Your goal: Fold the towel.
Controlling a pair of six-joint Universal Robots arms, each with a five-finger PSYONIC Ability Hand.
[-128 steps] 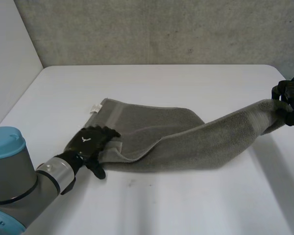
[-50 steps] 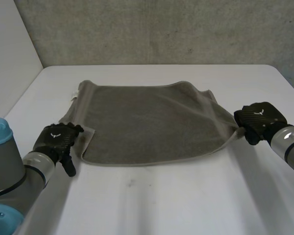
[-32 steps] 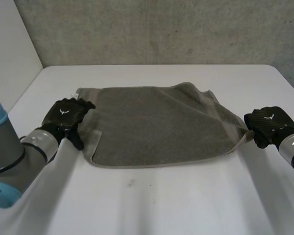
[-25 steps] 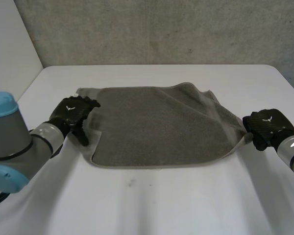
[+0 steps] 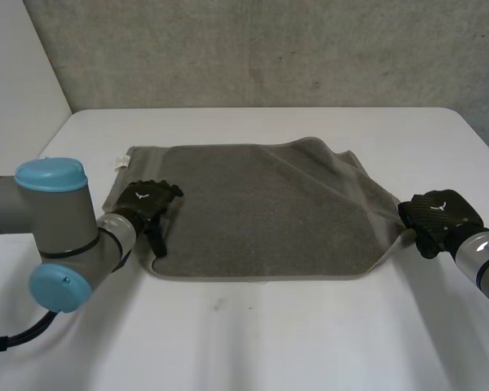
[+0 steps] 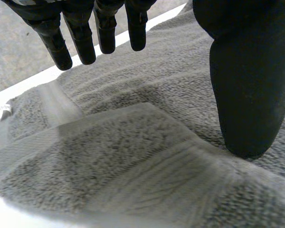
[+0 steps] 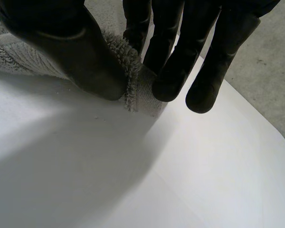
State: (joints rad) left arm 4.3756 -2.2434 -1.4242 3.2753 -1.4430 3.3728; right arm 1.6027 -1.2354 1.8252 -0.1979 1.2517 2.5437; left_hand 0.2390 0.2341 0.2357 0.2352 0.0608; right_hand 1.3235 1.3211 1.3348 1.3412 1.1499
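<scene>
A grey towel (image 5: 261,208) lies flat on the white table (image 5: 269,342), its front left corner folded over, with a ridge running to its right corner. My left hand (image 5: 149,202) rests on the towel's left edge near the front corner. In the left wrist view its fingers (image 6: 76,33) are straight above the towel (image 6: 133,142) and its thumb touches the pile. My right hand (image 5: 436,216) is at the towel's right corner. There its thumb and fingers (image 7: 175,61) pinch the towel's edge (image 7: 138,90) just above the table (image 7: 133,180).
A small white label (image 5: 121,163) sticks out at the towel's back left corner. A grey wall runs behind the table's far edge. Bare table lies in front of the towel and to both sides.
The towel went from a strip stretched to the right to lying flat. My left hand moved a little at the towel's left edge. My right hand kept its hold of the right corner.
</scene>
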